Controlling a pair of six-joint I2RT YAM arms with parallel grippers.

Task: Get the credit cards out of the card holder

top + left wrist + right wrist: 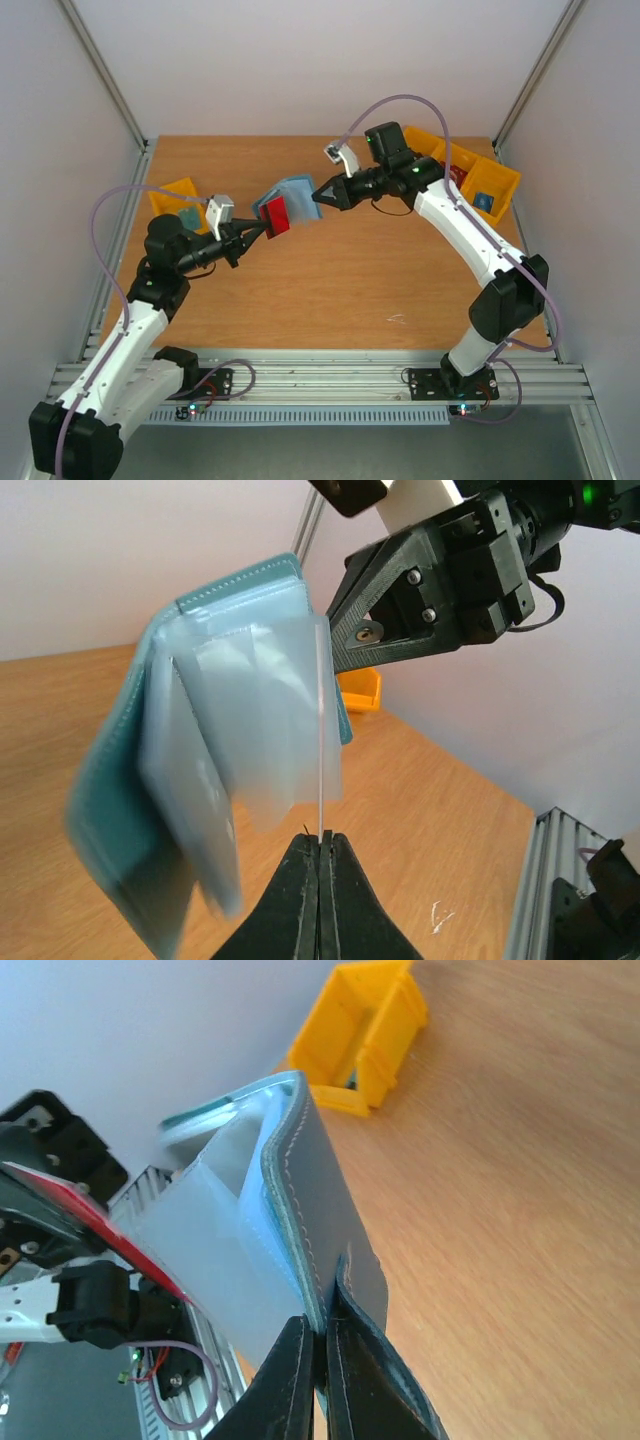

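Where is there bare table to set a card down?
Bare: the table middle, from the lifted card holder to the near edge, and the back strip behind it. Crowded: the left edge by the yellow bin, the back right corner by the yellow bins.

2 arms reach in toward each other, tips close together.
The left arm (130,320) bends at its elbow and points right. The right arm (470,230) curves over and points left. The left gripper (262,228) is pinched tight on the red card (277,215). The right gripper (318,197) is pinched tight on the card holder (296,189).
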